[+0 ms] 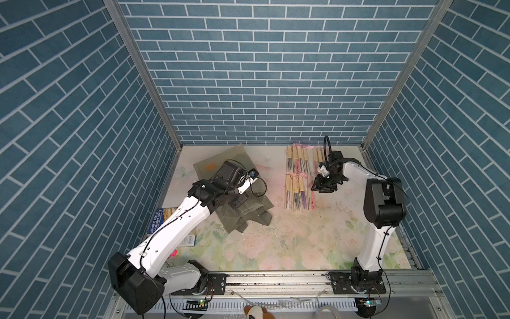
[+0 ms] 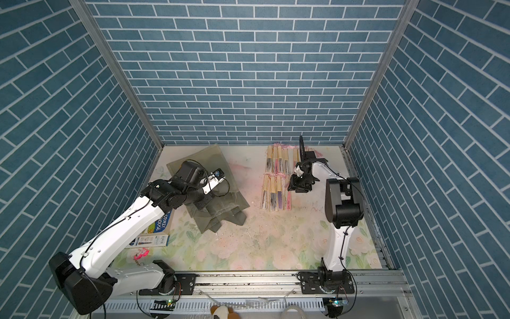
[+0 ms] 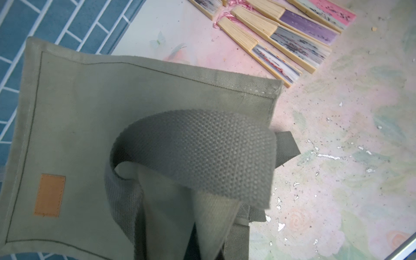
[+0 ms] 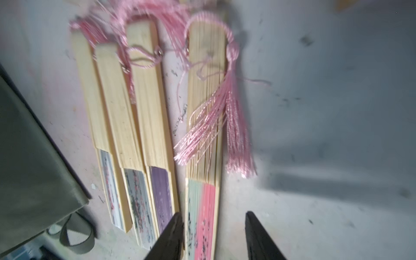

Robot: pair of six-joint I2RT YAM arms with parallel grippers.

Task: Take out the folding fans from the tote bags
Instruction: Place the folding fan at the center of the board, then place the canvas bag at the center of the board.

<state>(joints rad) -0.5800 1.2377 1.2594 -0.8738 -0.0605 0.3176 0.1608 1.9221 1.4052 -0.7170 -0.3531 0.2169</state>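
- Right pincer (image 4: 212, 213) spread, straddling pleat end of pink fan (image 4: 206, 202), not touching.
- Left pincer (image 1: 236, 205) pressed together over tote (image 3: 78, 112), 11 o'clock on desk (image 1: 303, 234).
- Fans (image 1: 296, 193) lie in two rows, 1 o'clock, outside tote.

Closed pale-bamboo folding fans (image 1: 296, 193): two flat rows, far-right tabletop (image 1: 303, 237) | grey-green fabric tote bag (image 1: 234, 156): crumpled, far-left, orange patch.

Open floral table (image 1: 289, 243) between tote bag (image 1: 237, 157) and fan rows (image 1: 296, 193); book (image 1: 158, 219) at table edge.
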